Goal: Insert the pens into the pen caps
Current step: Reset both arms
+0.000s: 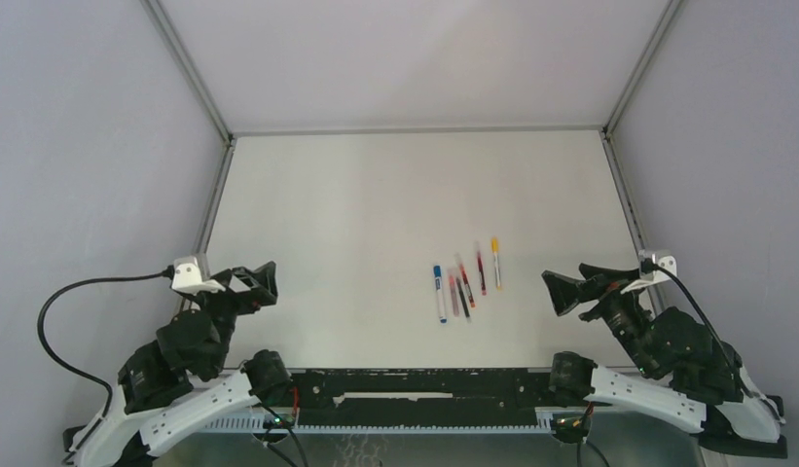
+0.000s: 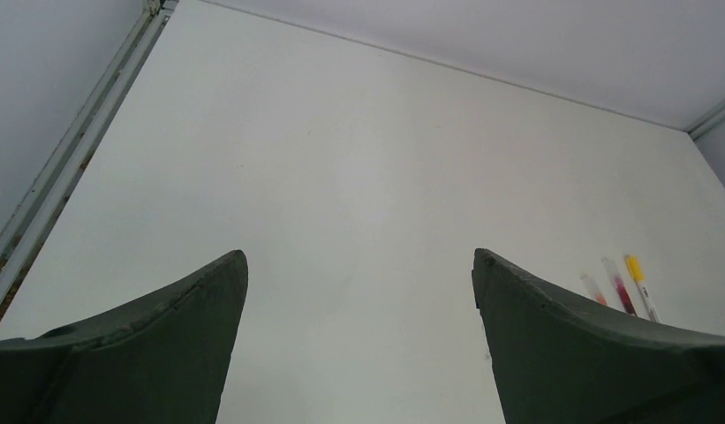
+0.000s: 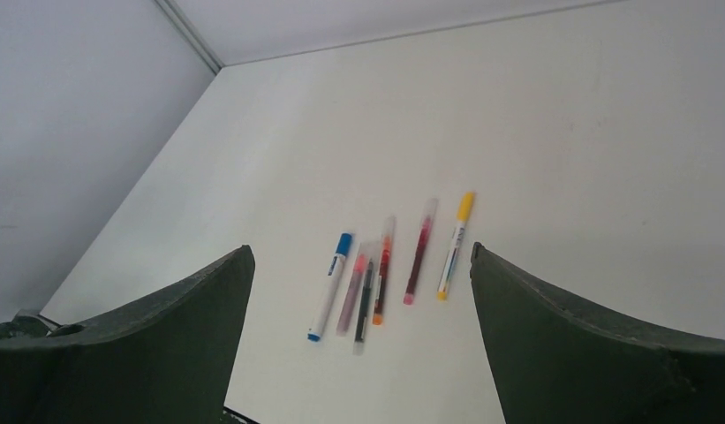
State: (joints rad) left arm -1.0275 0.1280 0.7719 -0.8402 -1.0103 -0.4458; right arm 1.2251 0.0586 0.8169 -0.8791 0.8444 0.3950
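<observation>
Right gripper (image 1: 567, 280) spread wide, empty; pens (image 1: 465, 282) lying side by side just ahead of it. Left gripper (image 1: 262, 279) spread wide, empty; pens well off to its right. Risk: pens lie close together, so closing fingers may catch or scatter a neighbour.

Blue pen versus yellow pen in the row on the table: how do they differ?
The blue pen looks thicker than the yellow pen. In the top view the blue pen lies at the left end of the row, the yellow pen at the right end. The blue pen sits nearer the table's near edge, the yellow pen farther back. Both have whitish barrels and lie flat, roughly parallel, larger coloured ends toward the far edge.
</observation>
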